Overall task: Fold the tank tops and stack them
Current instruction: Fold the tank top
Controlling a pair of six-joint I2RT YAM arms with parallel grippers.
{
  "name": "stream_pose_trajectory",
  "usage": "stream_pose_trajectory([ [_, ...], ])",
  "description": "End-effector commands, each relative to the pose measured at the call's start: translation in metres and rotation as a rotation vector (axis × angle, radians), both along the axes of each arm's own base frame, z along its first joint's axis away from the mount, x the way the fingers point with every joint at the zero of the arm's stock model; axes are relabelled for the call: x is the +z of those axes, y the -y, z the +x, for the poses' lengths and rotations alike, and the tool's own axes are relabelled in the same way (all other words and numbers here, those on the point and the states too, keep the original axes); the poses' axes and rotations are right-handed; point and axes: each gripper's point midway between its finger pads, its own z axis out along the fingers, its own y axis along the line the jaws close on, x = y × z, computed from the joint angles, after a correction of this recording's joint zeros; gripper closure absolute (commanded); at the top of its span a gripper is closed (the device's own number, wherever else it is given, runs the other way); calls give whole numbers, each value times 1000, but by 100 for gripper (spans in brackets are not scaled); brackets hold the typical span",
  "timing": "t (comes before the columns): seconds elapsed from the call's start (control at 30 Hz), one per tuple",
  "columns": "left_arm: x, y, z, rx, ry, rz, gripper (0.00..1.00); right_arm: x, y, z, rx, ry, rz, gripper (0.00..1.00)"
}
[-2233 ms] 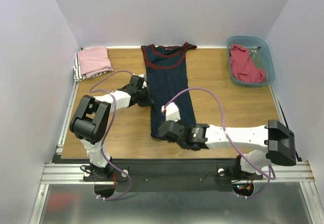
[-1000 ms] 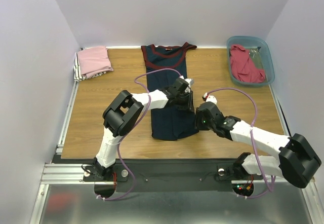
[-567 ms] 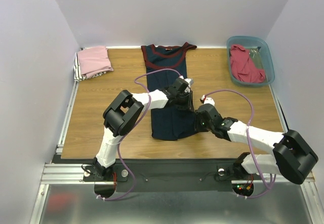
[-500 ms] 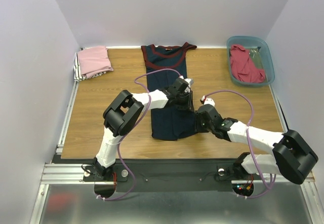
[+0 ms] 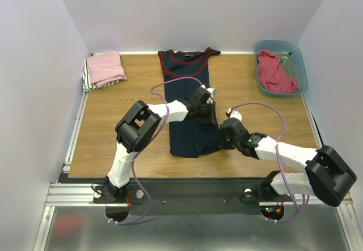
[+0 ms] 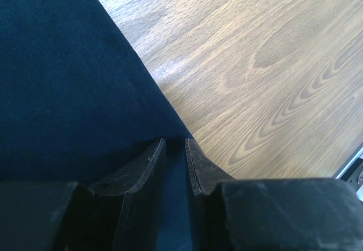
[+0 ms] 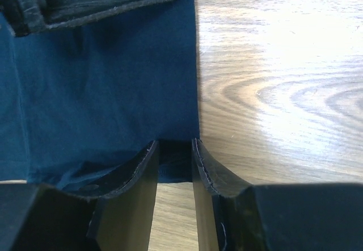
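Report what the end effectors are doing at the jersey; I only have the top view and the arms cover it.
Observer: Left wrist view: the left end effector straddles the jersey's side edge, navy cloth in its narrow gap.
Operator: Now the right one.
Observer: The right end effector straddles the same edge at the hem corner, bare table beside it.
Operator: Confirm both grips.
Observer: Cannot; the cloth lies flat in both wrist views, and a pinch can't be told.
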Motion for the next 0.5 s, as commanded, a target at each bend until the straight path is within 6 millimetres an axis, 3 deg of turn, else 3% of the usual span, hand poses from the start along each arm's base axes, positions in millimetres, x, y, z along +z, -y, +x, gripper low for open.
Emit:
stream_pose_trajectory([
  [0.0,-14,-12,2,9,-12,52,68,7,4,-2,-29,21,-2,65],
  [0.13,-16,-13,2,13,-15,56,68,14,1,-2,-26,27,25,67],
  [0.27,-17,-15,3,15,-18,55,69,8,1,-8,-26,3,22,69],
  [0.47,-20,-16,3,19,-24,55,69,3,8,-4,-83,6,-2,56],
])
